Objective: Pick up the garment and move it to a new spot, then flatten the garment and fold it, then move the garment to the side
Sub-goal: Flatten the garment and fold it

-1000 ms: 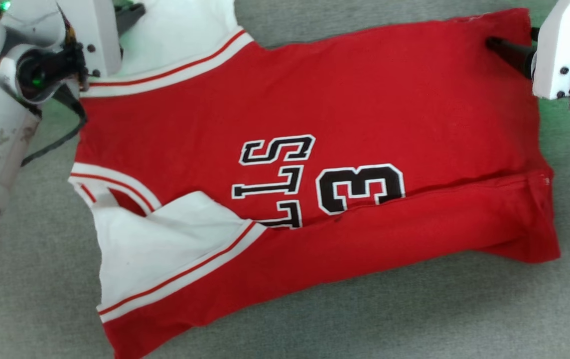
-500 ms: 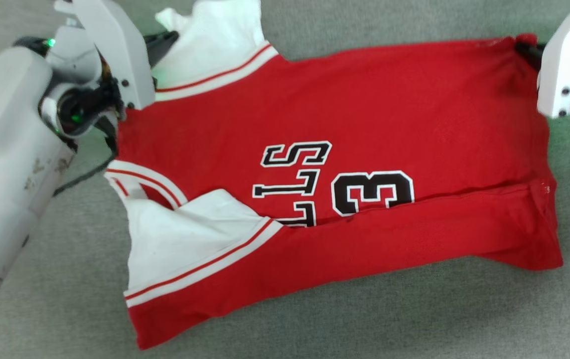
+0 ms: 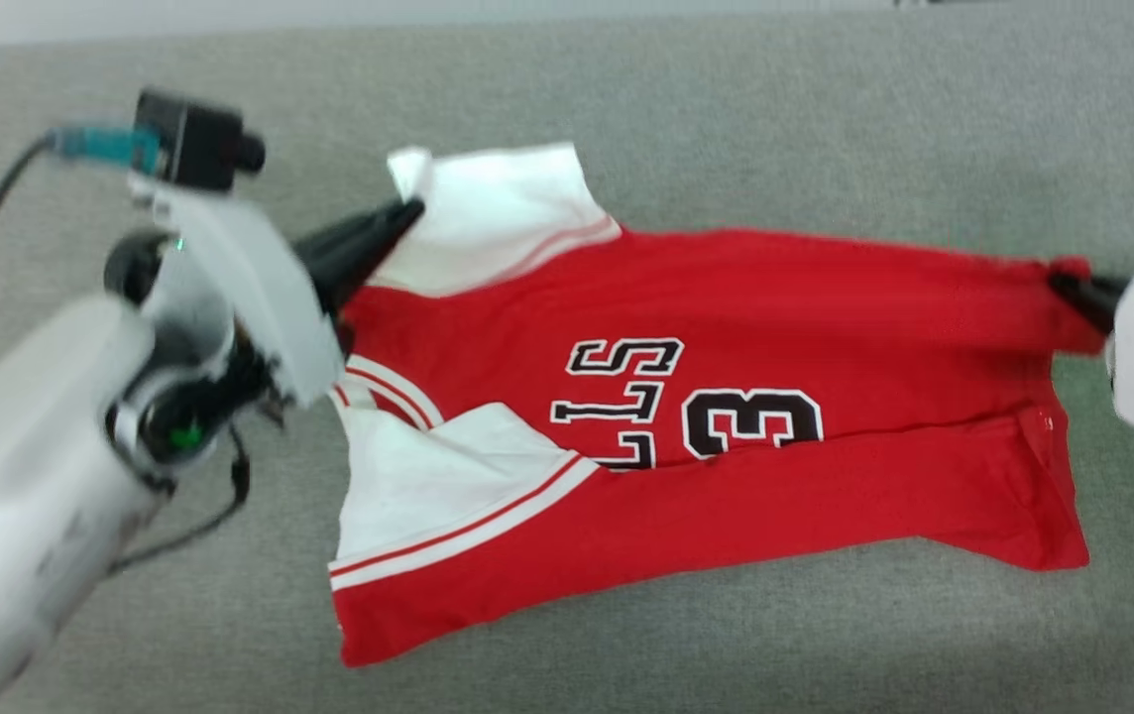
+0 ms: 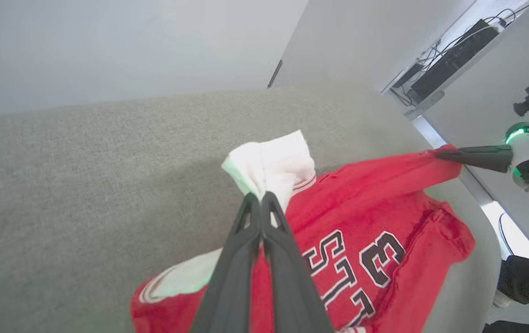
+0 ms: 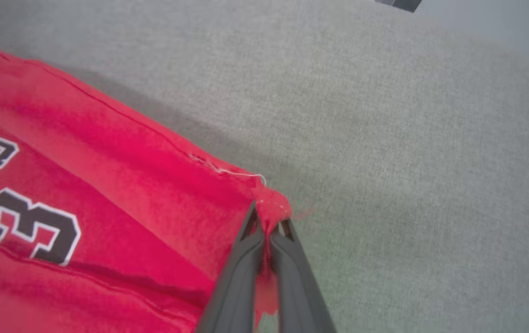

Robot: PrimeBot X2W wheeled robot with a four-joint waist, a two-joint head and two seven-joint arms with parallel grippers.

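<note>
A red garment (image 3: 726, 288) with white sleeves was seen spread across a grey, cloth-covered surface (image 3: 726, 119), its neck turned towards the robot's left and its hem towards the right. The near long edge was folded over onto the front, so that the near sleeve (image 3: 428, 476), white with red-striped trim, was laid across the chest. The lower part of the black-and-white lettering (image 3: 617, 402) was covered by that fold, and a large number 3 (image 3: 753, 421) was left showing beside it. The far edge was lifted off the surface at both ends and drawn into a taut line between them, while the near part was left resting on the surface. At the left end, the far sleeve (image 3: 498, 213) was pinched by the left tool (image 3: 398, 213). In the left wrist view its two dark fingers were seen pressed together on bunched white cloth. At the right end, the far hem corner (image 3: 1073, 268) was pinched by the right tool (image 3: 1073, 288). In the right wrist view a small tuft of red cloth was seen squeezed between the closed fingertips, with a loose white thread (image 5: 241, 175) trailing from the seam just beside them. The two tools were held well apart, one at each end of the garment.
</note>
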